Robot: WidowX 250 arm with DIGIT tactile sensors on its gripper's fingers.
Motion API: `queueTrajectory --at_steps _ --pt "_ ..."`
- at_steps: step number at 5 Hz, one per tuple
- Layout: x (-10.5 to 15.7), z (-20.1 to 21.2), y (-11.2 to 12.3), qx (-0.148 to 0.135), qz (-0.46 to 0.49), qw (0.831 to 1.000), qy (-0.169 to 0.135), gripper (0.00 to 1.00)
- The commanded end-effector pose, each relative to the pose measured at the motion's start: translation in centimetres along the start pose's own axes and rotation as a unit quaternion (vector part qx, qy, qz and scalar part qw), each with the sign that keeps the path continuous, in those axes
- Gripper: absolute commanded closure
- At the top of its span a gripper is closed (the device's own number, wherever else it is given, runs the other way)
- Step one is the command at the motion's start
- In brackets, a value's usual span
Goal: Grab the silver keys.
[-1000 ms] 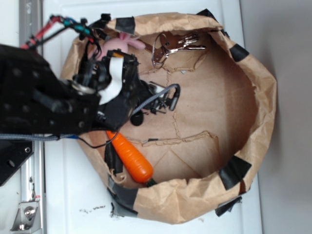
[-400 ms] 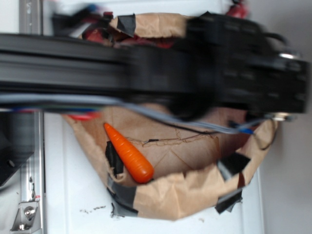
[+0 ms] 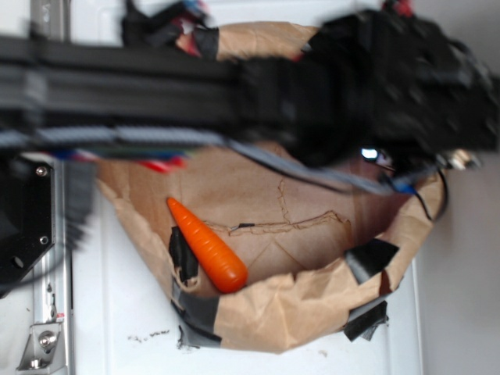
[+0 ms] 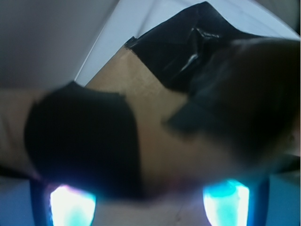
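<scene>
Arm: blurred black robot arm (image 3: 234,94) spans the crumpled brown paper bin (image 3: 312,312).
Jaws: state cannot be told.
Carrot: orange plastic carrot (image 3: 209,247) inside bin.

The exterior camera looks straight down on the paper bag (image 3: 312,312); the wrist camera sits very close to its taped rim (image 4: 155,136) toward 3 o'clock.

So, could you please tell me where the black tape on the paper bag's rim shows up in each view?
Exterior: a black tape patch sits on the brown paper bag rim, lower right, right of the orange carrot.
Wrist: black tape covers the bag's edge at upper centre, blurred and very close.
Shared landmark: the taped brown paper rim.
</scene>
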State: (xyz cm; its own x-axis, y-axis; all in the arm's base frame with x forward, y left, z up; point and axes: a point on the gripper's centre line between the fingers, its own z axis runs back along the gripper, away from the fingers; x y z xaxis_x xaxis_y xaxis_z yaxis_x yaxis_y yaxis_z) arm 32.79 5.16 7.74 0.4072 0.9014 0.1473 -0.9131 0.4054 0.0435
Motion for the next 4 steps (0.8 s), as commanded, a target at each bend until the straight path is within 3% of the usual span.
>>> queueTrajectory --at_steps 1,3,4 --pt "2.1 4.4 3.2 -0.110 -0.066 0.992 0.000 0.00" --pt "1.1 2.3 5.4 -0.117 -0.082 0.989 -0.034 0.00" --pt "0.7 1.0 6.6 -0.115 -0.076 0.988 -0.070 0.00"
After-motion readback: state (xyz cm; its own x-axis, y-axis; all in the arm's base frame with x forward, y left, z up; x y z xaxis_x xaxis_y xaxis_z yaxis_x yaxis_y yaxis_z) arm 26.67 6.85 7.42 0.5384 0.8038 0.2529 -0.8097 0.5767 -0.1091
